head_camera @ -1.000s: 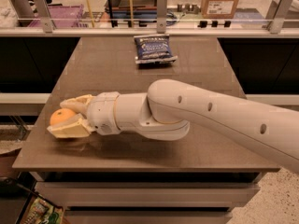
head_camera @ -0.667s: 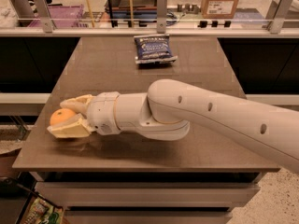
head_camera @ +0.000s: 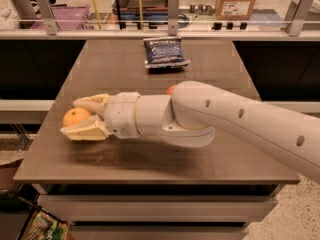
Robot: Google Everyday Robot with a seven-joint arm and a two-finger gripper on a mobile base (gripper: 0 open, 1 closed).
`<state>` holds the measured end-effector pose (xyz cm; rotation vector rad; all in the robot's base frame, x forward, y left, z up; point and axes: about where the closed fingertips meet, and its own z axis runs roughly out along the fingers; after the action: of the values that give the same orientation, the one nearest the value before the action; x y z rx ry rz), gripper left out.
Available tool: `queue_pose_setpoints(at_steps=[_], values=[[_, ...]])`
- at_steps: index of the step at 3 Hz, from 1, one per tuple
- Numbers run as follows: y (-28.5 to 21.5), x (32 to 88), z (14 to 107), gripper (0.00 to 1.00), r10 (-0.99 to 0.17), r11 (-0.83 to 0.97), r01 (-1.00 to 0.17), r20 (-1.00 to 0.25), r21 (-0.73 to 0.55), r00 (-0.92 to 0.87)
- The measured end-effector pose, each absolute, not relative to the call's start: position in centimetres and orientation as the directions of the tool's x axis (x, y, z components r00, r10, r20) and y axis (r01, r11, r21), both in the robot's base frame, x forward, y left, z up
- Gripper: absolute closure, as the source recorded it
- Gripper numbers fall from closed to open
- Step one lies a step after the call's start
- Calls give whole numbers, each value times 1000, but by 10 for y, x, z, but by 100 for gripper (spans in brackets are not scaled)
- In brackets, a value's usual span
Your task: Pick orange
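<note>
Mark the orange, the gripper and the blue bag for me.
orange [head_camera: 76, 116], camera view, centre of its visible peel.
gripper [head_camera: 70, 117], camera view, midpoint of its grip, closed on the orange, front left.
blue bag [head_camera: 165, 52], camera view, middle of its front face.

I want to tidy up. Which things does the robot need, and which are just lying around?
Needed: orange, held in the gripper near the table's left edge.
Lying about: blue bag at the far end; reddish thing peeking behind the arm.
</note>
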<state>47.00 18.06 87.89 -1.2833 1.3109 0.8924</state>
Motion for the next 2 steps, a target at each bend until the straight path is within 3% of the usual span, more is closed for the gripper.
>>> queue_pose_setpoints(at_steps=[2], values=[[139, 503, 911, 100, -166, 152, -959, -963, -239, 213]])
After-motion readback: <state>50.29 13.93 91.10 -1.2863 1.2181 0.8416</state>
